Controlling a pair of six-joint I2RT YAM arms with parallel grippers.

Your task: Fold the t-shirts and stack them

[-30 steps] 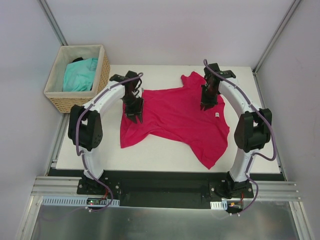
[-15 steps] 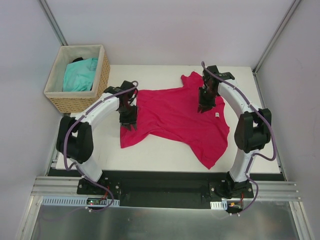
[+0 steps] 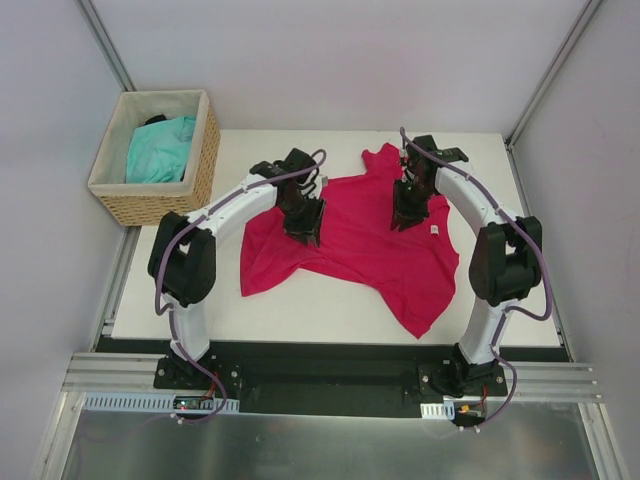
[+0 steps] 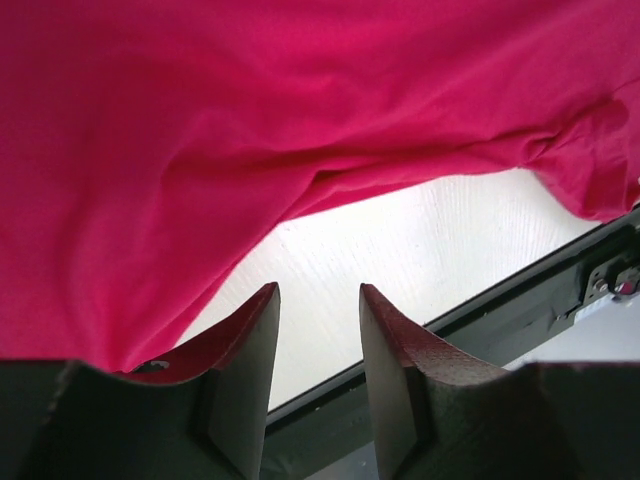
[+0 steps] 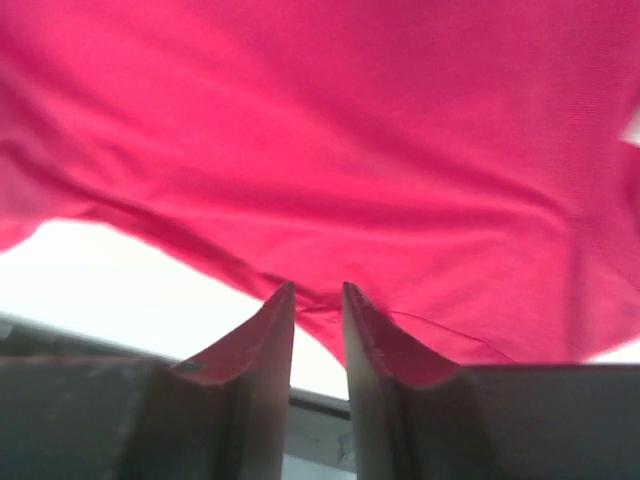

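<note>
crimson-pink t-shirt [image 3: 360,250] on table [image 3: 300,305], directly under left claw [image 3: 304,234] and right claw [image 3: 404,221]

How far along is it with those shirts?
Nothing looks finished: the pink t-shirt lies spread and rumpled on the table, unfolded. In hand: the left hand and right hand hover over it, fingers parted, gripping nothing. Left: folding it, then the turquoise t-shirt, bunched in the basket, and stacking both.
</note>
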